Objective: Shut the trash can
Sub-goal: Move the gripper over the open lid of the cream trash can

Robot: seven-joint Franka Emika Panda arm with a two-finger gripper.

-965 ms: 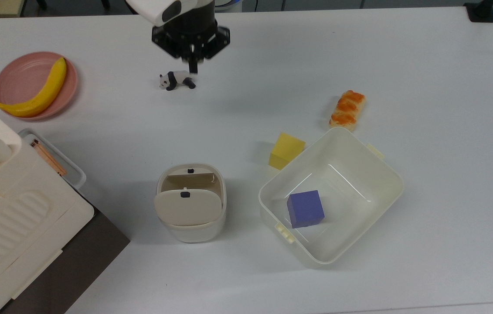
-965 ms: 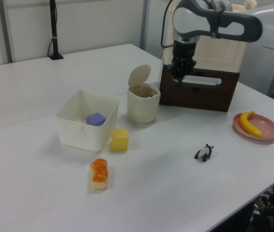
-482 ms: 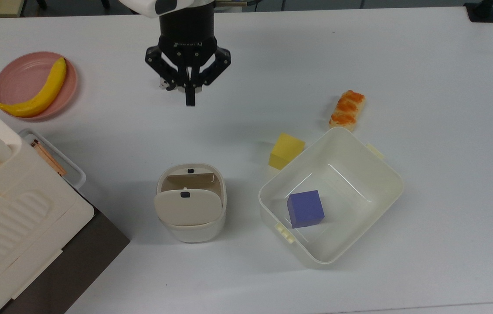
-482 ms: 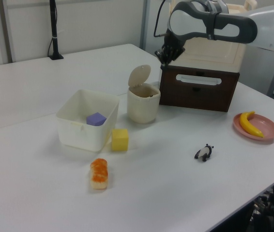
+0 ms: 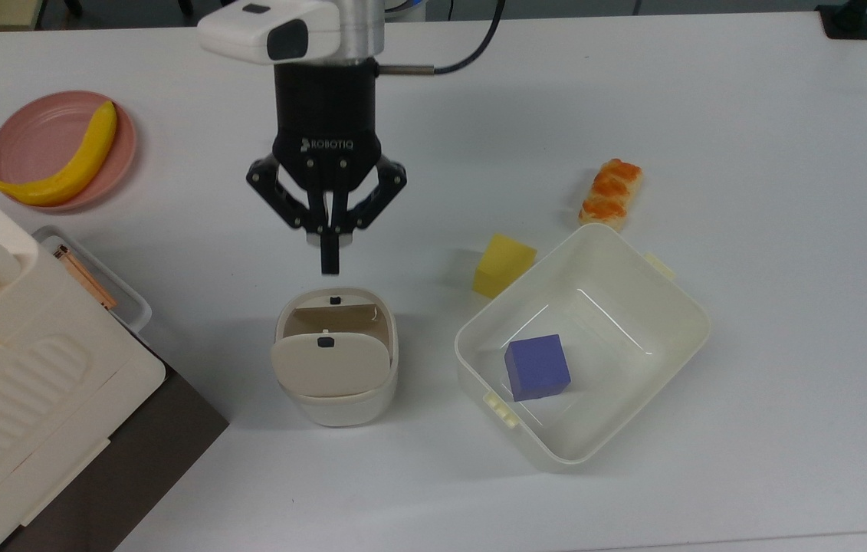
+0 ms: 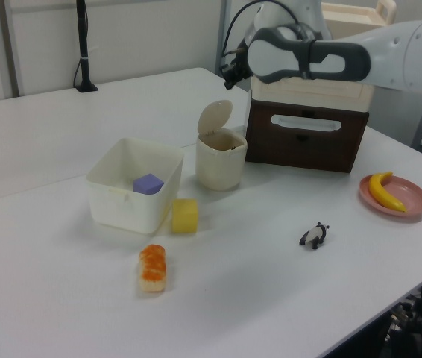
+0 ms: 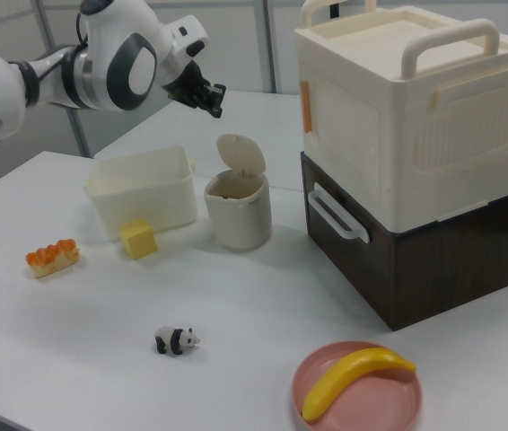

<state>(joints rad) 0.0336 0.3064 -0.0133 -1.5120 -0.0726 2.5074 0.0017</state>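
Hand: the hand (image 5: 330, 264) hangs above the bench (image 5: 747, 153), fingers together with nothing between them; in the top view its tip is just above the open mouth of the trash can (image 5: 336, 383), in the right view (image 7: 211, 97) it is high over the can, apart from it.
Trash can: stands upright (image 7: 237, 215) near the bench's middle, lid (image 6: 215, 118) raised on its hinge, brown inside showing (image 5: 330, 318).
Tub: a cream square tub (image 5: 678, 307) just beside the can on the top view's right, a purple cube (image 5: 536, 366) inside.
Yellow block: touching the tub's outer wall (image 5: 504, 264).
Sushi piece (image 5: 611, 192): beyond the tub.
Panda: a toy panda (image 7: 175, 340) at the near edge in the right view.
Plate: a pink plate (image 5: 27, 134) with a banana (image 5: 65, 157).
Boxes: a ribbed cream box (image 7: 407, 117) on a dark brown one (image 7: 433, 260).
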